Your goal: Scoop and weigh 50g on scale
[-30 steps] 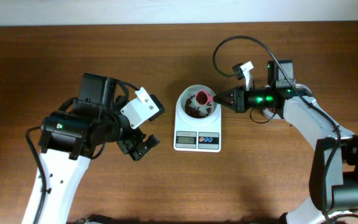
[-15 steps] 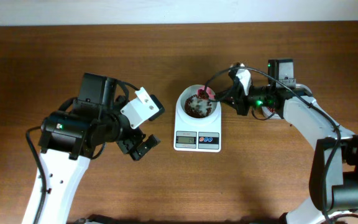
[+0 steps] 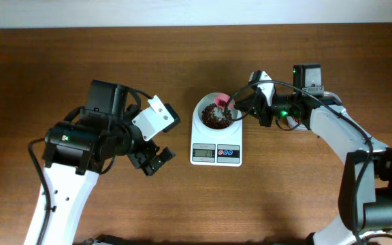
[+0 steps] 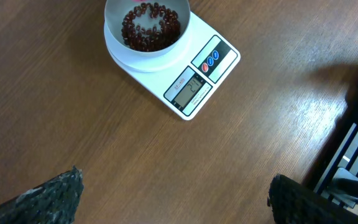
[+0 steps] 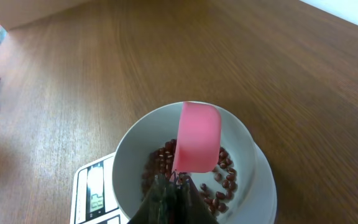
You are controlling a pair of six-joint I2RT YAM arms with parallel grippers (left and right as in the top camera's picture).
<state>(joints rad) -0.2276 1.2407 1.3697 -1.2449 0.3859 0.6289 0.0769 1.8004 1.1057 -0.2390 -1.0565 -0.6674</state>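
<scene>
The scale (image 3: 216, 134) sat mid-table, and its 3 o'clock side was blocked by the right gripper (image 3: 240, 107), clamped on a pink scoop (image 5: 197, 137) that hung over the bowl (image 5: 244, 146). The left gripper (image 3: 152, 161) hovered spread wide at 9 o'clock, apart from it, with bare table (image 3: 203, 204) from 5 to 7.

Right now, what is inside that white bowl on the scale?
Small red-brown beans lie loose in the bowl, and a pink scoop hangs tipped above them. In the right wrist view the scoop hides whatever lies directly beneath it.
</scene>
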